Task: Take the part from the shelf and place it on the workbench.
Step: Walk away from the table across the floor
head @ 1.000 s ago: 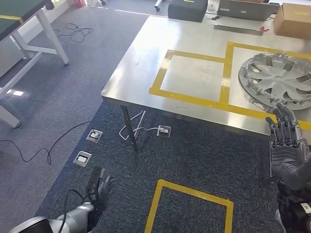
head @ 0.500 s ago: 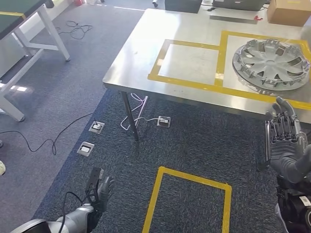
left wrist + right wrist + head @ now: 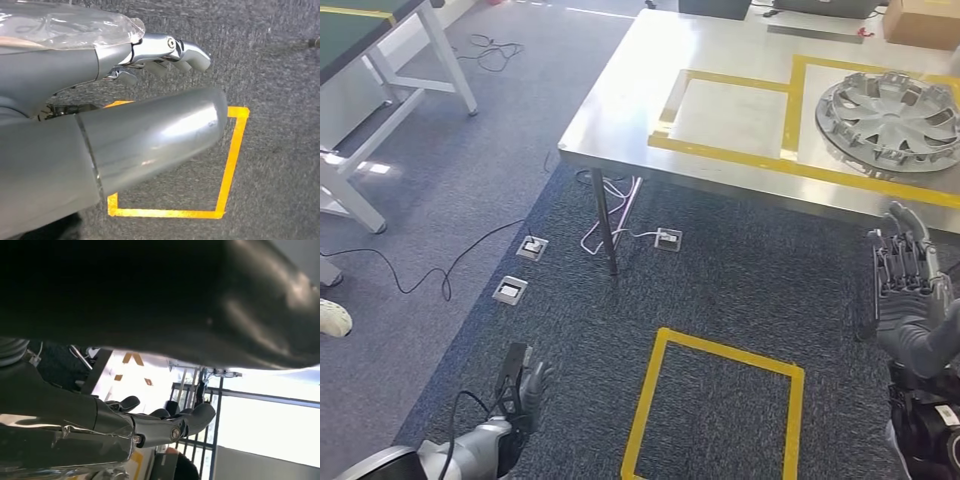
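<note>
The part, a silver wheel cover (image 3: 897, 118), lies flat on the steel workbench (image 3: 637, 100) inside a yellow-taped field at the far right. My right hand (image 3: 905, 290) is raised in front of the bench edge, below the wheel cover, fingers straight and apart, holding nothing. In the right wrist view its dark fingers (image 3: 158, 426) are stretched out and empty. My left hand (image 3: 522, 395) hangs low over the carpet at the bottom left, empty. In the left wrist view its fingers (image 3: 166, 52) are extended over a yellow floor marking.
A yellow taped square (image 3: 720, 410) marks the carpet ahead of me. Floor sockets (image 3: 510, 291) and loose cables lie to the left of the bench leg (image 3: 604, 220). A green table (image 3: 365, 30) stands far left, a cardboard box (image 3: 924, 20) at the bench's back.
The whole picture has shifted, so the camera moved: bench and floor now sit further right. Both hands keep about the same place in the picture and stay empty.
</note>
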Robot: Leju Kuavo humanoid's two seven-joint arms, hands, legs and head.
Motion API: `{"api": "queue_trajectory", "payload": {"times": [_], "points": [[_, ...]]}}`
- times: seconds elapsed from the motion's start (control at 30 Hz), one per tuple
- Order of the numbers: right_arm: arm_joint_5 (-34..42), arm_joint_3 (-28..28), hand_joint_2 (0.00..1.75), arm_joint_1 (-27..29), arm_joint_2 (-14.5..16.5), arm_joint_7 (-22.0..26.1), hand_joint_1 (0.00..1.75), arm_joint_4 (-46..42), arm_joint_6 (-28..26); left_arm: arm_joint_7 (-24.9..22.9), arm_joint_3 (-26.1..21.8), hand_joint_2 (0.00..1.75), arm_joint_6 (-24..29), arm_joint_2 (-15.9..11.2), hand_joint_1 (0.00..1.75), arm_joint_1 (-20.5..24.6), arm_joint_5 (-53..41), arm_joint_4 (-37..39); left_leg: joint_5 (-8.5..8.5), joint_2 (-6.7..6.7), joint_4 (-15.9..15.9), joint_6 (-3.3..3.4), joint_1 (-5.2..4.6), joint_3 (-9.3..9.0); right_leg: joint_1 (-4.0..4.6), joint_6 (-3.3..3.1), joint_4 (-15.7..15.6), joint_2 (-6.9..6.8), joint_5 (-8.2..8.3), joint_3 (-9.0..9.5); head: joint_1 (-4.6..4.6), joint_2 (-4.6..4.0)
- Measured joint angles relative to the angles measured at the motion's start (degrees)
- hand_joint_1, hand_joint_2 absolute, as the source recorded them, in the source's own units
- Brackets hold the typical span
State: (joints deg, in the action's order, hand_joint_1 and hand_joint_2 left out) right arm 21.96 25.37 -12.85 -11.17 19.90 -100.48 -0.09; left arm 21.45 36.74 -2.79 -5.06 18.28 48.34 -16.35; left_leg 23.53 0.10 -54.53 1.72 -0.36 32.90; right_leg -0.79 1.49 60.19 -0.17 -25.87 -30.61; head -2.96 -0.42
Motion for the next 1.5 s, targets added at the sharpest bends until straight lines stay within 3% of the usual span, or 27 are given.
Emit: {"api": "queue_trajectory", "payload": {"times": [0.07, 0.13, 0.2, 0.3, 0.33, 0.37, 0.4, 0.5, 0.57, 0.63, 0.67, 0.73, 0.8, 0.83, 0.87, 0.9, 0.93, 1.0, 1.03, 1.07, 1.17, 1.23, 1.3, 1.37, 1.4, 1.43, 1.5], "points": [[0.8, 0.1, 0.0, -0.2, 0.0, 0.3, 0.0, 0.2, 0.4, 0.5, 0.0, 0.0, 0.1, -0.2, 0.0, -0.1, 0.5, 0.0, -0.58, 0.05, -0.1, -0.66, 0.06, 0.53, 0.35, -0.27, -4.3, 0.12, -0.92, 2.57, 0.0, 0.0], [1.5, 0.3, 0.0, -0.6, 0.0, 0.5, 0.0, 0.6, 1.0, 1.0, 0.0, 0.0, 0.2, -0.5, 0.0, -0.4, 0.9, 0.0, -0.95, 0.09, -0.3, -1.38, 0.19, 0.84, 0.38, -0.57, -5.6, 0.13, -0.85, 2.87, 0.04, 0.0], [2.0, 0.5, 0.0, -1.2, 0.0, 0.8, 0.0, 1.2, 1.4, 1.3, -0.1, 0.0, 0.3, -0.8, 0.0, -0.6, 1.1, 0.0, 0.65, 0.04, -2.3, -2.07, 0.26, 1.9, 0.1, -1.12, -6.6, 0.2, -0.46, 2.87, -0.16, 0.0], [2.6, 0.8, 0.0, -1.8, 0.0, 1.2, 0.0, 2.1, 2.0, 1.9, -0.1, 0.0, 0.8, -1.3, 0.0, -1.0, 1.1, 0.0, 6.34, -0.04, -13.0, -2.97, 0.58, 6.43, 0.07, -1.84, -6.8, 0.39, 0.17, 2.22, -0.57, 0.0], [2.7, 0.9, 0.0, -1.9, 0.0, 1.3, 0.0, 2.5, 2.1, 2.0, -0.1, 0.0, 1.1, -1.4, 0.0, -1.2, 1.0, 0.0, 7.26, -0.04, -16.0, -3.14, 0.7, 7.6, 0.11, -1.9, -6.7, 0.55, 0.31, 1.98, -0.62, 0.0], [2.8, 1.0, 0.0, -1.9, 0.0, 1.4, 0.0, 2.9, 2.1, 2.0, -0.1, 0.0, 1.5, -1.4, 0.0, -1.5, 0.9, 0.0, 7.03, -0.04, -17.1, -3.24, 0.82, 7.86, 0.12, -1.91, -6.7, 0.82, 0.42, 1.8, -0.68, 0.0], [2.8, 1.1, 0.0, -1.9, 0.0, 1.5, 0.0, 3.1, 2.2, 2.1, -0.1, 0.0, 1.8, -1.5, 0.0, -1.7, 0.7, 0.0, 5.72, -0.08, -15.8, -3.24, 0.93, 7.0, 0.12, -1.88, -6.5, 1.16, 0.49, 1.66, -0.72, 0.0], [2.9, 1.3, 0.0, -2.0, 0.0, 1.7, 0.0, 3.7, 2.2, 2.4, -0.1, 0.0, 2.5, -1.9, 0.0, -1.8, 0.2, 0.0, 0.92, -1.91, -4.9, -2.78, 1.23, 1.0, 0.1, -1.54, -6.1, 2.33, 0.62, 1.15, -0.77, 0.0], [2.9, 1.3, 0.0, -2.2, 0.0, 1.8, 0.0, 3.9, 2.3, 2.6, -0.1, 0.0, 2.7, -2.1, 0.0, -2.0, 0.1, 0.0, 0.53, -3.16, -1.2, -2.42, 1.25, -0.83, 0.04, -0.89, -5.9, 3.24, 0.94, 0.54, -0.77, 0.0], [2.9, 1.4, 0.0, -2.2, 0.0, 1.8, 0.0, 4.1, 2.3, 2.7, -0.1, 0.0, 2.8, -2.2, 0.0, -2.1, 0.0, 0.0, 0.49, -2.47, -0.5, -2.02, 1.27, -0.92, -0.08, -0.12, -5.8, 4.11, 1.24, 0.05, -0.83, 0.0], [2.9, 1.4, 0.0, -2.2, 0.0, 1.8, 0.0, 4.2, 2.3, 2.7, -0.1, 0.0, 2.8, -2.2, 0.0, -2.0, 0.0, 0.0, 0.38, -1.85, -0.1, -1.71, 1.32, -0.97, -0.09, 0.16, -5.4, 3.82, 0.83, -0.38, -0.78, 0.0], [2.9, 1.5, 0.0, -2.4, 0.0, 1.8, 0.0, 4.5, 2.3, 2.7, -0.1, 0.0, 2.8, -2.2, 0.0, -2.0, 0.0, 0.0, 0.03, -0.65, 0.4, -0.96, 1.46, -1.0, -0.09, 0.64, -1.4, 2.24, -1.88, -2.27, -0.33, 0.0], [2.9, 1.5, 0.0, -2.4, 0.0, 1.8, 0.0, 4.6, 2.3, 2.8, -0.1, 0.0, 2.9, -2.2, 0.0, -2.1, -0.1, 0.0, -0.13, 0.49, 0.4, -0.51, 1.26, -0.81, -0.22, 1.03, 6.4, 0.98, -5.78, -5.42, 0.06, 0.0], [2.9, 1.5, 0.0, -2.3, 0.0, 1.7, 0.0, 4.7, 2.2, 2.8, -0.1, 0.0, 2.9, -2.2, 0.0, -2.2, 0.0, 0.0, -0.2, 1.07, 0.4, -0.45, 1.2, -0.69, -0.28, 1.21, 9.7, 0.83, -6.97, -6.66, 0.11, 0.0], [2.9, 1.5, 0.0, -2.2, 0.0, 1.6, 0.0, 4.7, 2.1, 2.8, -0.1, 0.0, 2.9, -2.2, 0.0, -2.3, 0.0, 0.0, -0.25, 1.65, 0.4, -0.44, 1.19, -0.61, -0.34, 1.36, 11.2, 0.72, -7.1, -7.05, 0.13, 0.0], [2.8, 1.5, 0.0, -2.2, 0.0, 1.4, 0.0, 4.8, 2.0, 2.8, -0.1, 0.0, 2.9, -2.2, 0.0, -2.4, 0.0, 0.0, -0.3, 2.22, 0.3, -0.48, 1.22, -0.56, -0.37, 1.46, 10.4, 0.55, -6.17, -6.34, 0.15, 0.0], [2.8, 1.5, 0.0, -2.1, 0.0, 1.3, 0.0, 4.8, 1.8, 2.8, -0.1, 0.0, 2.9, -2.1, 0.0, -2.4, 0.0, 0.0, -0.33, 2.79, 0.3, -0.55, 1.27, -0.56, -0.4, 1.51, 7.4, 0.17, -4.38, -4.57, 0.16, 0.0], [2.8, 1.5, 0.0, -2.2, 0.0, 1.1, 0.0, 4.8, 1.6, 2.8, -0.1, 0.0, 2.9, -2.1, 0.0, -2.4, 0.1, 0.0, -0.33, 3.8, 0.0, -0.91, 1.13, -0.52, -0.13, 1.41, -0.8, -2.1, -1.19, -0.38, 0.33, 0.0], [2.8, 1.5, 0.0, -2.2, 0.0, 1.1, 0.0, 4.7, 1.5, 2.8, -0.1, 0.0, 2.9, -2.2, 0.0, -2.4, 0.1, 0.0, -0.36, 4.26, -0.2, -1.19, 0.96, -0.4, 0.02, 1.11, -3.6, -3.1, -0.5, 0.98, 0.41, 0.0], [2.7, 1.5, 0.0, -2.2, 0.0, 1.0, 0.0, 4.7, 1.5, 2.9, -0.1, 0.0, 2.8, -2.2, 0.0, -2.4, 0.1, 0.0, -0.44, 4.75, -0.4, -1.51, 0.78, -0.23, 0.2, 0.72, -5.0, -3.68, -0.38, 1.47, 0.38, 0.0], [2.7, 1.5, 0.0, -1.9, 0.0, 0.8, 0.0, 4.7, 1.3, 3.0, -0.1, 0.0, 2.7, -2.3, 0.0, -2.4, 0.2, 0.0, -0.53, 6.03, -0.7, -2.51, 0.75, 0.18, 0.37, -0.78, -5.4, -2.05, 0.2, 0.98, 0.1, 0.0], [2.7, 1.5, 0.0, -1.9, 0.0, 0.8, 0.0, 4.5, 1.2, 3.0, -0.1, 0.0, 2.4, -2.3, 0.0, -2.4, 0.4, 0.0, 1.89, 3.97, -3.9, -3.04, 1.02, 1.5, 0.24, -1.67, -5.7, -0.86, 0.95, 0.58, -0.09, 0.0], [2.6, 1.5, 0.0, -1.8, 0.0, 0.7, 0.0, 4.3, 1.1, 3.0, -0.1, 0.0, 2.2, -2.2, 0.0, -2.5, 0.8, 0.0, 6.17, 1.2, -11.4, -3.29, 1.15, 4.8, 0.25, -2.19, -5.7, 0.31, 1.54, -0.05, -0.46, 0.0], [2.6, 1.5, 0.0, -1.5, 0.0, 0.6, 0.0, 4.3, 1.1, 3.0, -0.1, 0.0, 2.0, -2.3, 0.0, -2.8, 1.1, 0.0, 8.25, 0.37, -17.2, -3.21, 1.09, 7.29, 0.41, -2.35, -5.7, 1.75, 2.05, -0.69, -0.66, 0.0], [2.6, 1.5, 0.0, -1.4, 0.0, 0.5, 0.0, 4.3, 1.1, 3.0, -0.1, 0.0, 1.9, -2.3, 0.0, -2.9, 1.3, 0.0, 7.65, 0.24, -17.1, -3.01, 1.04, 7.03, 0.48, -2.34, -5.7, 2.53, 2.29, -0.93, -0.69, 0.0], [2.6, 1.5, 0.0, -1.3, 0.0, 0.5, 0.0, 4.3, 1.1, 3.0, -0.1, 0.0, 1.7, -2.3, 0.0, -3.0, 1.4, 0.0, 6.14, 0.02, -14.7, -2.7, 0.98, 5.64, 0.54, -2.29, -5.7, 3.3, 2.51, -1.11, -0.73, 0.0], [2.5, 1.5, 0.0, -1.3, 0.0, 0.5, 0.0, 4.2, 1.1, 3.0, -0.1, 0.0, 1.6, -2.4, 0.0, -3.0, 1.6, 0.0, 2.72, -1.92, -6.4, -1.76, 0.86, 1.14, 0.66, -2.06, -5.7, 4.69, 2.87, -1.41, -0.81, 0.0]]}}
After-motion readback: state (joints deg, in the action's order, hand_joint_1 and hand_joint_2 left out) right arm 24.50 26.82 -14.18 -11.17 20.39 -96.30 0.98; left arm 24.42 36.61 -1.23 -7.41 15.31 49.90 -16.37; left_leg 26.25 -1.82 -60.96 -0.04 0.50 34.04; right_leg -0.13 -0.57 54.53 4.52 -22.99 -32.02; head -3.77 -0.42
